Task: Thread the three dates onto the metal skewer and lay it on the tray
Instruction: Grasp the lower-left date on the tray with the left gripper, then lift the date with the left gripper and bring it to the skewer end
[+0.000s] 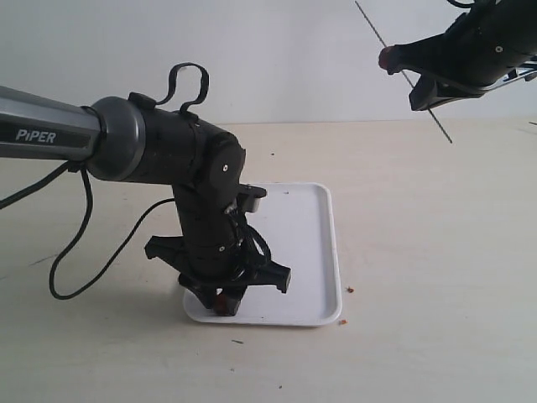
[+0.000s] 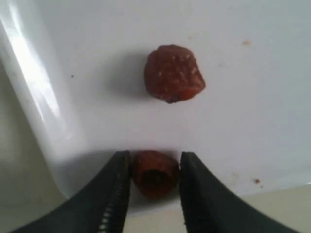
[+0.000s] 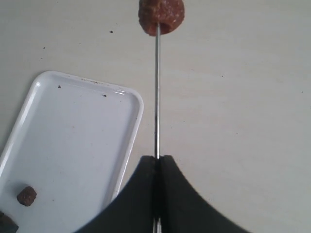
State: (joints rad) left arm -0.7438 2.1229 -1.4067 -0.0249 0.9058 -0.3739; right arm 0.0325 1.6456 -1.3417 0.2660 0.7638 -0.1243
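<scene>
On the desk [image 1: 436, 252] the work is, by my judgement, about a third done: one date of three is on the skewer, two are left to thread, and the skewer is not yet laid down

The tray [image 1: 315, 252] lies flat on the desk and holds both unthreaded dates at its near end; the rest of its floor shows only a few dark specks. No skewer lies in it

The left hand [image 2: 154, 162] is down over the tray's near corner, its two fingers pressed against either side of one date, so it seems to be pinching that fruit. The fruit looks to be resting on the tray floor

The right hand [image 3: 158, 160] is raised high above the desk, well apart from the tray, fingers pressed together on the skewer [image 3: 156, 97], which slants in the exterior view and sticks out on both sides of the grip

The threaded date [image 3: 161, 17] sits on the rod ahead of the fingers. The loose date [image 2: 174, 74] lies on the tray near the pinched date [image 2: 154, 178], apart from it, and farther in from the rim
</scene>
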